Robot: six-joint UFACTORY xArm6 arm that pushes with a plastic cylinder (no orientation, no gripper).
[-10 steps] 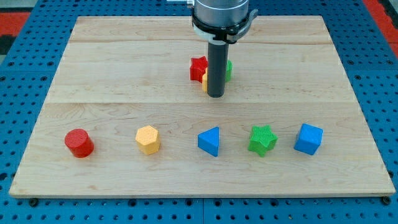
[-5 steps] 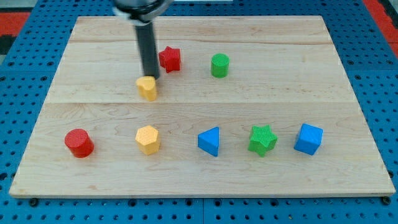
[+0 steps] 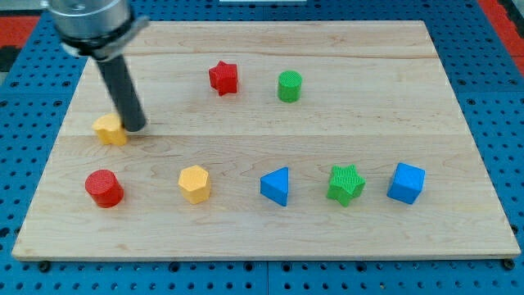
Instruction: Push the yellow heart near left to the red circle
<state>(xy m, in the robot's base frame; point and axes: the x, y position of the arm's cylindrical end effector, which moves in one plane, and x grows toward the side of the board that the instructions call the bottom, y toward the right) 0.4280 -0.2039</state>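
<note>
The rod is covering the right edge of the yellow heart (image 3: 109, 129), so that block's outline is only partly showing and its heart shape is hard to confirm; the arm's upper housing is running off the view's top. There is no hand on this arm, so nothing is opening or closing: my tip (image 3: 135, 129) is resting on the wooden counter (image 3: 393, 131), pressing against the yellow heart's right side. The yellow heart is sitting above the red circle (image 3: 104, 188), near it but apart, and lined up almost directly over it rather than to its left. Taking the red circle as the landmark, the yellow hexagon (image 3: 195, 183) is lying to its right, then the blue triangle (image 3: 276, 185), the green star (image 3: 345, 183) and the blue cube (image 3: 406, 182) in one row; the red star (image 3: 223, 78) and green cylinder (image 3: 289, 86) are standing well above and right. Counting: two yellow, two red, two green, two blue blocks, eight altogether.
</note>
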